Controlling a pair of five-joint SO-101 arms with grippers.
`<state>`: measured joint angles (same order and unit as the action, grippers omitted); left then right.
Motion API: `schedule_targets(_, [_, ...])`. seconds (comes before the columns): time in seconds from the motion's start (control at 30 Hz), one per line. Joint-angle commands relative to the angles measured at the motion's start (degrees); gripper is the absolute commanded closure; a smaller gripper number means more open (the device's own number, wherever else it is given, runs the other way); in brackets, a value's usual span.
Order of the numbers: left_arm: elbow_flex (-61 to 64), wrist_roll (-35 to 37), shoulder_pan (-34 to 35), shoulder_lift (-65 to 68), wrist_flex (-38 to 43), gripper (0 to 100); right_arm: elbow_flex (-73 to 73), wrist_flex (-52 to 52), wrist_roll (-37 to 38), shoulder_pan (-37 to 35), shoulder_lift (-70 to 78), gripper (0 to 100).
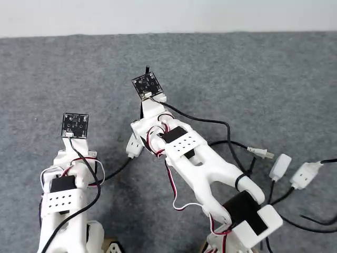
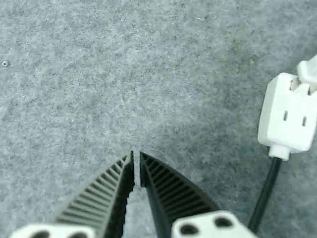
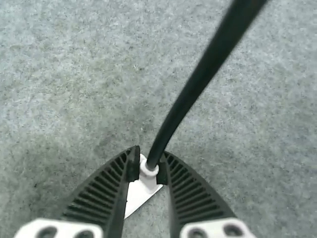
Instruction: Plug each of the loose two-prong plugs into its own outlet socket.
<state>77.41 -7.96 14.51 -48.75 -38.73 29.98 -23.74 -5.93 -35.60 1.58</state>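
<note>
My right gripper (image 3: 147, 151) is shut on a white two-prong plug (image 3: 142, 191), pinching it where its black cord (image 3: 198, 84) leaves the body. The plug hangs just above the grey carpet. A white outlet socket (image 2: 288, 113) with two slots lies on the carpet beside my left gripper (image 2: 136, 154), which is shut with nothing in it. In the high view that socket (image 1: 134, 145) sits between the two arms, right by the right arm's wrist. Another loose plug (image 1: 260, 153) lies on the right, prongs pointing right, close to two more white sockets (image 1: 280, 167) (image 1: 305, 175).
Grey carpet (image 1: 253, 79) covers the table, with open room at the back and far left. Black cords (image 1: 221, 126) loop over the right side and under the right arm (image 1: 210, 174). A cord (image 1: 118, 168) runs from the middle socket toward the left arm.
</note>
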Motion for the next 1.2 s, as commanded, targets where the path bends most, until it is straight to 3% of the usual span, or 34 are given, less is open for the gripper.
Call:
schedule_targets(0.0, [-1.89, -0.62, -0.44, -1.32, 1.41, 99, 0.18, -0.57, -0.09, 0.66, -0.66, 99.0])
schedule_targets(0.73, [-1.89, -0.62, -0.44, -1.14, 1.41, 99, 0.53, -0.48, 3.34, 3.21, -0.22, 99.0])
schedule_targets(1.0, [-1.89, -0.62, -0.44, -1.05, 1.41, 99, 3.60, -2.42, 19.08, -3.74, 0.31, 99.1])
schedule_targets(1.17, [-1.89, -0.62, -0.44, -1.05, 1.41, 99, -2.37, -11.91, 25.14, -4.44, 5.41, 99.1])
